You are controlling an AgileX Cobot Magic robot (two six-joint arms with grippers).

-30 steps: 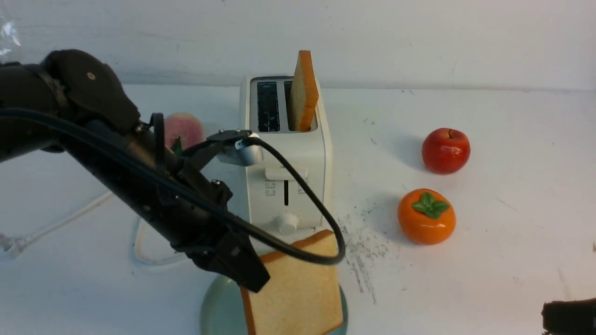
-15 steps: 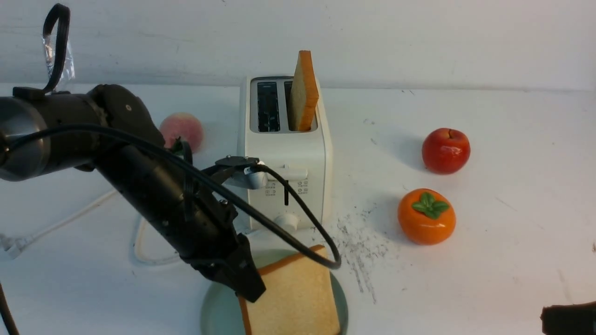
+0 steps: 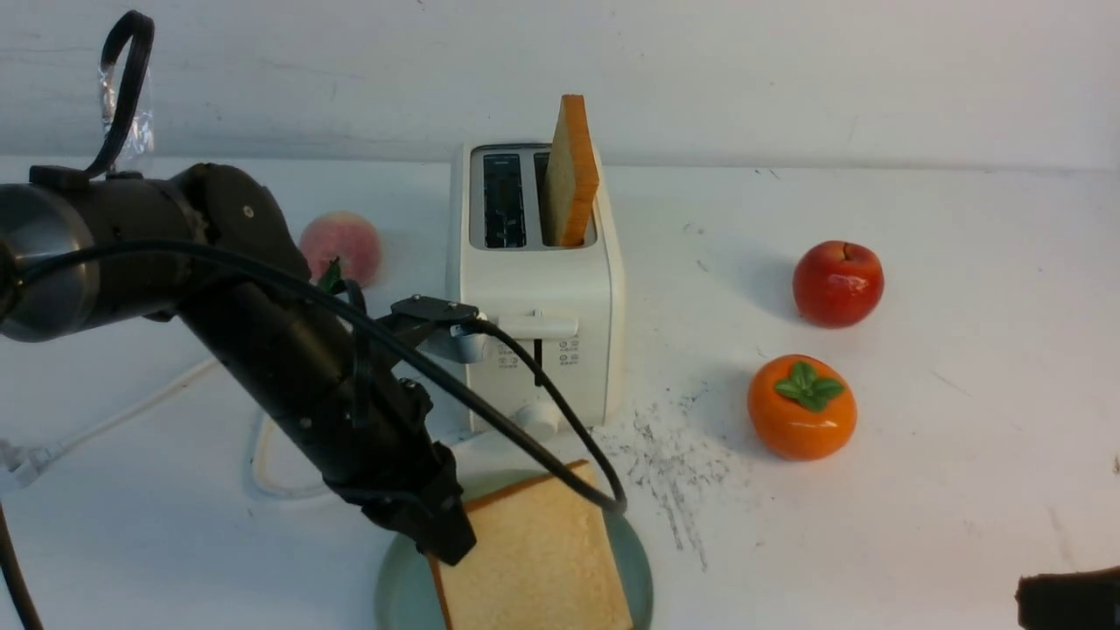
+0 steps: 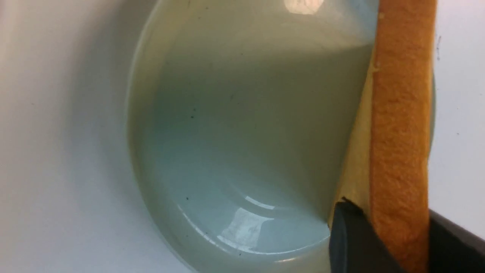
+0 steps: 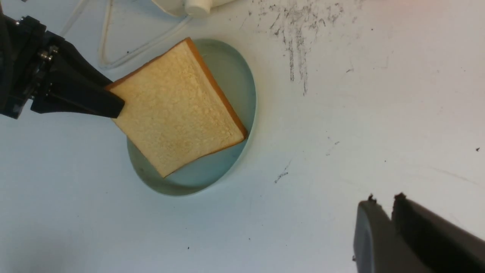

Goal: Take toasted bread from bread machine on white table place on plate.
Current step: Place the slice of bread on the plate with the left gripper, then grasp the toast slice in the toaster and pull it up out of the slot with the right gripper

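Left claw (image 3: 451,547) opening on one toast slice (image 3: 534,560) over one plate (image 3: 402,591) (second slice (image 3: 570,166) in toaster (image 3: 560,280))

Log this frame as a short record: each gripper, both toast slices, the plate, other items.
left gripper: opening on held toast slice
held toast slice: tilted over the plate, contact unclear
plate: on white table, in front of bread machine
second toast slice: upright in bread machine's right slot; left slot empty
right gripper: shut, empty, near right of table
other items: peach, apple, orange fruit
status: neither slice released on plate
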